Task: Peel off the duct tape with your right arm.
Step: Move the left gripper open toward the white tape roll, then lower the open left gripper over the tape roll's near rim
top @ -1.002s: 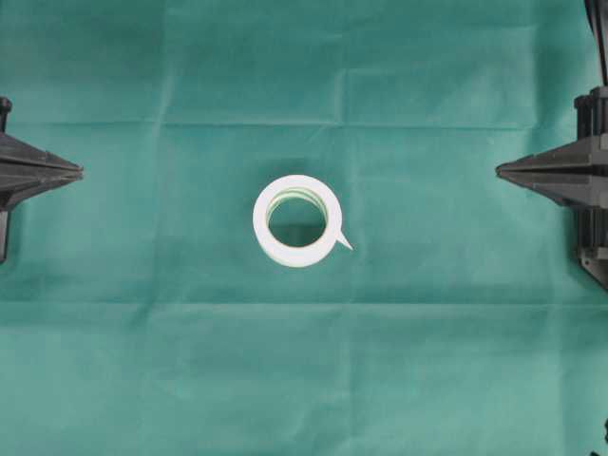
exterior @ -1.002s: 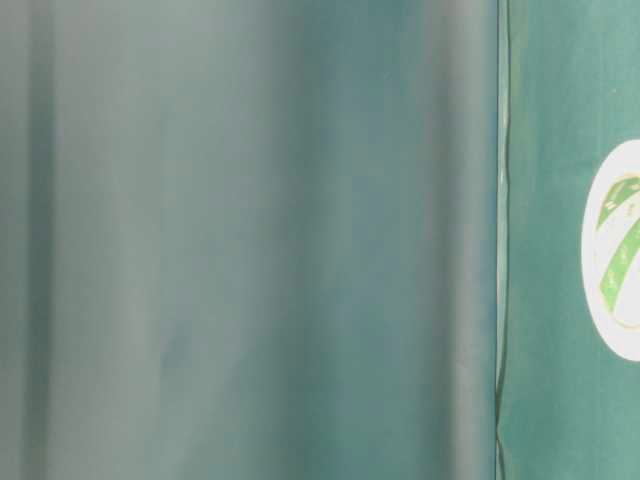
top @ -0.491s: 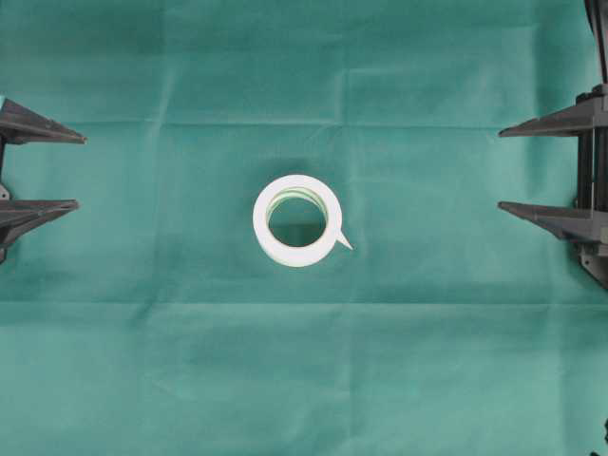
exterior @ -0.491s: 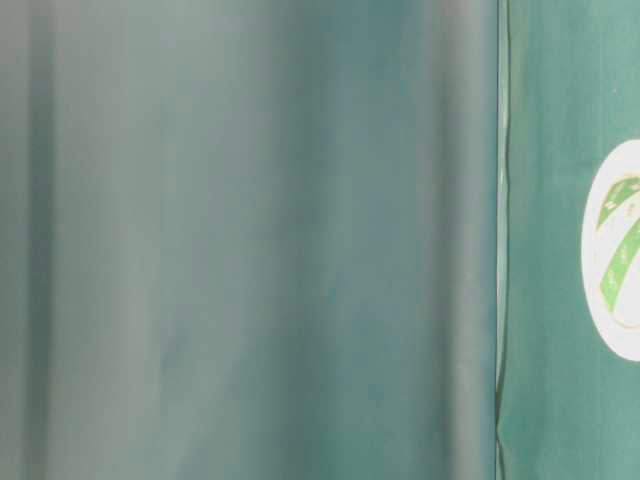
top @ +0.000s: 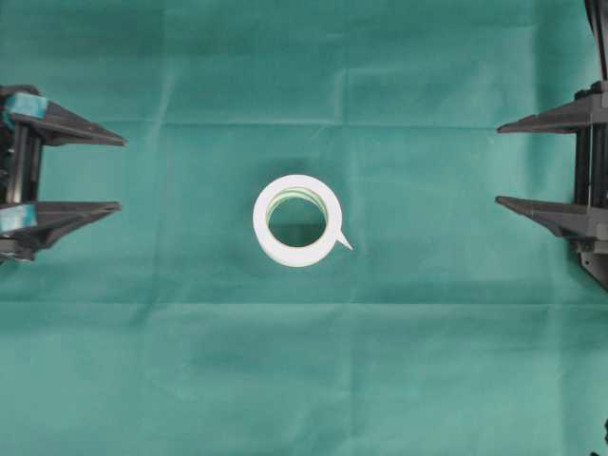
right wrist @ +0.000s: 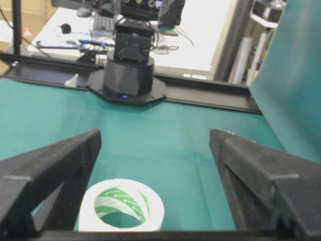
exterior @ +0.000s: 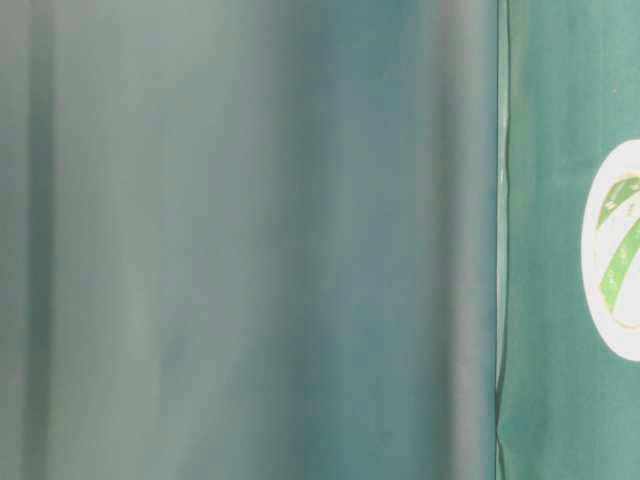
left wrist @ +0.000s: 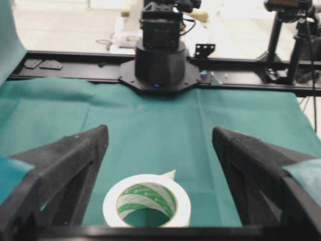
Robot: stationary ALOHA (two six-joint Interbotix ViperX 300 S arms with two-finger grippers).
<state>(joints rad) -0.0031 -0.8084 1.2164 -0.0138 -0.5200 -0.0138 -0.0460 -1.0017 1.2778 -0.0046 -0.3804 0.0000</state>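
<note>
duct tape [top: 296,220] core green-white printed, writing unreadable.

You are looking at a white tape roll [top: 296,220] whose inner core is printed in green and white stripes, clearest in the wrist views, where it sits between and ahead of each pair of jaws. Its small pointed tab [top: 344,241] is white too. Under it you have a plain teal-green cloth [top: 304,361], a shade darker along its creases. Your left gripper [top: 116,173] is black, with teal-blue patches on its fingers behind the tips. Your right gripper [top: 498,162] is plain black all over. Beyond each pair of jaws you see the facing arm's black base [left wrist: 159,70] with a small blue light.
</note>
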